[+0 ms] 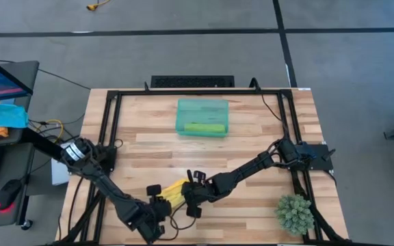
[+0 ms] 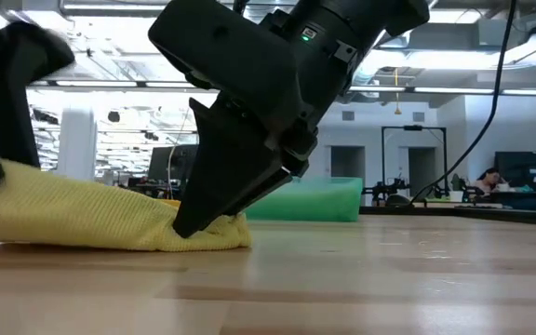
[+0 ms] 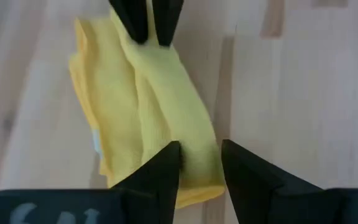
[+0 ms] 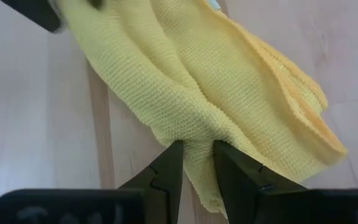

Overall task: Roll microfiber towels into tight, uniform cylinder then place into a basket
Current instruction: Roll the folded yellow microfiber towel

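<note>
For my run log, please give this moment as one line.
left gripper: shut on yellow towel | right gripper: shut on yellow towel | green towel: in basket

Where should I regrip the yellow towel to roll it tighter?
Take the yellow towel by its two narrow ends, coming in along its length. It lies bunched in a long loose fold, and the left gripper and right gripper already pinch opposite ends.

yellow towel (image 2: 82, 219): left end cut off | green towel (image 1: 204, 128): blurred inside basket (image 1: 183, 109)
</note>
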Motion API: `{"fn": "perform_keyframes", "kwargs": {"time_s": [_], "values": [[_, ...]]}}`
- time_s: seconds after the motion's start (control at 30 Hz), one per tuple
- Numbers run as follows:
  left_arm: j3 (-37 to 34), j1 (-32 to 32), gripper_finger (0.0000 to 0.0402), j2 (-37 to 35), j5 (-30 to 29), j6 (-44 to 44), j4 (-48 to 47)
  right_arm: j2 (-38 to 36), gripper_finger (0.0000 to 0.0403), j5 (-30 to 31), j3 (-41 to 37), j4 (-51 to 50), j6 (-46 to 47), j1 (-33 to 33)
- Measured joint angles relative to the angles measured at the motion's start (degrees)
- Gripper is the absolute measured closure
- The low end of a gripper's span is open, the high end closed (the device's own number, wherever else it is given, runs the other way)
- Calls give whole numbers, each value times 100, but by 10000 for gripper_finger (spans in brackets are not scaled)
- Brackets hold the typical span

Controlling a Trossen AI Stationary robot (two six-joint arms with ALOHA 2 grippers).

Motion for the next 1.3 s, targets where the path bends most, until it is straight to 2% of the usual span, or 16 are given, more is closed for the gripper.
{"fn": "perform_keyframes", "kwargs": {"time_s": [0.2,0.43,0.57,0.7,0.87,1.3], "values": [[221,-337,288,-14,-719,395,72,2,287,-36,-4,1,177,-11],[223,-399,288,-14,-919,974,407,9,287,-55,-15,112,295,-11],[18,-325,288,-23,-876,1152,821,15,287,-161,-15,152,412,-15],[-356,-197,288,-23,-464,1131,1118,15,287,-171,-15,154,579,-15],[-579,-142,288,-23,-584,885,1095,15,287,-212,-15,148,581,-15],[-623,37,288,-23,-291,224,652,24,287,-257,-14,197,616,42]]}}
